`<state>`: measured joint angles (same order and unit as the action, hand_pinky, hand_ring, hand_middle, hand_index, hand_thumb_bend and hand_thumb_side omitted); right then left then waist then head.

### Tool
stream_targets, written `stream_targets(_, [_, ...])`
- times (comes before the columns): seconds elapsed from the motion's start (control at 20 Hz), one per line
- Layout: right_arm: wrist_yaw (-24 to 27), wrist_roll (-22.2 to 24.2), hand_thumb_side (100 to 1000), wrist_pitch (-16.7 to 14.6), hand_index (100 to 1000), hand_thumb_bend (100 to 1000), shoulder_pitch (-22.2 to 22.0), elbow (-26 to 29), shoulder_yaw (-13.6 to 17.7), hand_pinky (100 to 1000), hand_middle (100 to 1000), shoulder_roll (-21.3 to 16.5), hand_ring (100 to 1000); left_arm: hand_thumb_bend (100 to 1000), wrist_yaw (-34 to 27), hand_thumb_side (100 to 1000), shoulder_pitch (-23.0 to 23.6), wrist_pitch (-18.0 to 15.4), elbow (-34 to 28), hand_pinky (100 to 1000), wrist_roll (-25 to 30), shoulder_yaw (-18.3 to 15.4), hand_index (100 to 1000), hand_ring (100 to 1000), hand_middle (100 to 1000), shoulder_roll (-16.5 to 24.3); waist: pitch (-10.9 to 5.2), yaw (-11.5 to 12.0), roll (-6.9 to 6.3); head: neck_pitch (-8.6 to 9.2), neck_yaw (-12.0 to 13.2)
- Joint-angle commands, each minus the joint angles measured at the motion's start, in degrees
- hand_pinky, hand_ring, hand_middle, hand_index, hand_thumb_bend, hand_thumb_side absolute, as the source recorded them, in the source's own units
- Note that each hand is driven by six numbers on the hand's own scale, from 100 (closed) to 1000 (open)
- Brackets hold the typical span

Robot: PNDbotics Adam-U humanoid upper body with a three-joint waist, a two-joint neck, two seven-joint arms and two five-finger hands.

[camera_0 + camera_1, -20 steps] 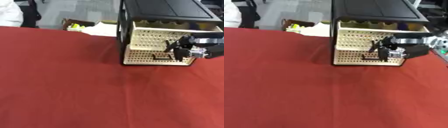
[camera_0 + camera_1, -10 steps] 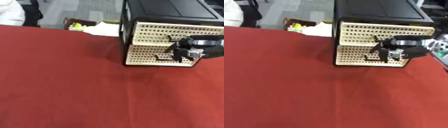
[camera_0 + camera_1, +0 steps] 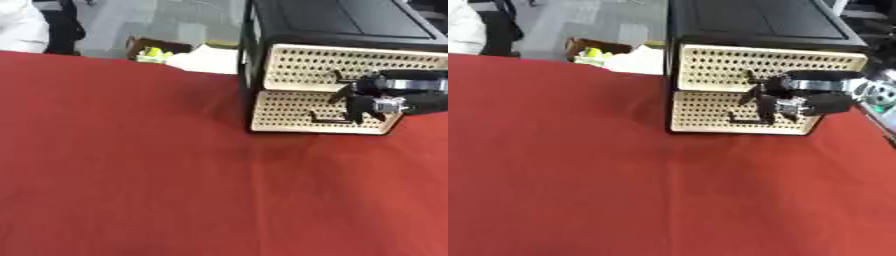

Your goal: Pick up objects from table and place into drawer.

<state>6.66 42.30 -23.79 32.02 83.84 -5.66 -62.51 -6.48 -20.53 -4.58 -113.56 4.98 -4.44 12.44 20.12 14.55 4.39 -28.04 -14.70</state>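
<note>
A black cabinet with two cream perforated drawers stands at the far right of the tabletop, which is covered in a red cloth. Both drawer fronts sit flush with the cabinet, the upper drawer above the lower drawer, so both are closed.

The right hand reaches in from the right edge and is in front of the drawer fronts, at the seam between the two. Its dark fingers point toward the perforated panels and lie against or just in front of them; whether they are curled round anything or merely spread cannot be told. A small dark handle shows on the lower drawer, just below the fingers.

No loose object shows on the red cloth in front of the cabinet. Beyond the far edge of the tabletop, on the floor, sits an open cardboard box with something yellow-green inside, and beside it a pale bundle.
</note>
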Motion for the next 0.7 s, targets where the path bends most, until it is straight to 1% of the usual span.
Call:
stream_targets(0.05, [0.0, 9.7, 1000, -10.2, 875, 100, -0.3, 0.8, 0.5, 244, 515, -2.0, 510, 100, 0.0, 1000, -0.4, -0.2, -1.0, 698, 0.1, -0.6, 879, 660, 696, 0.3, -1.62, -0.2, -0.25, 0.71, 0.0])
stream_targets(0.15, [-0.9, 9.7, 1000, -10.9, 879, 100, -2.2, 2.6, 0.3, 251, 521, -2.9, 514, 100, 0.0, 1000, -0.2, -0.1, -1.0, 699, 0.0, -0.6, 879, 660, 696, 0.4, -2.0, -0.5, -0.31, 0.38, 0.2])
stream_targets(0.35, [-2.2, 9.2, 1000, -12.9, 876, 100, -7.3, 8.8, 0.7, 261, 533, -5.4, 521, 100, -0.3, 1000, 0.2, 0.1, -1.0, 700, -0.3, -0.8, 879, 661, 696, 0.4, -3.1, -1.6, -0.63, -0.67, 0.9])
stream_targets(0.55, [-3.1, 7.8, 1000, -13.6, 854, 100, -12.5, 14.7, 1.1, 267, 540, -7.2, 530, 100, -0.9, 1000, 0.3, 0.2, -1.0, 701, -0.7, -0.9, 879, 662, 697, 0.5, -4.45, -2.6, -1.23, -1.89, 1.8])
stream_targets(0.7, [-3.2, 6.2, 1000, -13.7, 835, 100, -16.2, 18.9, 2.0, 268, 549, -7.8, 537, 100, -1.3, 1000, 0.4, 0.2, -1.0, 700, -1.1, -1.1, 880, 663, 697, 0.5, -5.42, -3.2, -1.72, -2.66, 2.6])
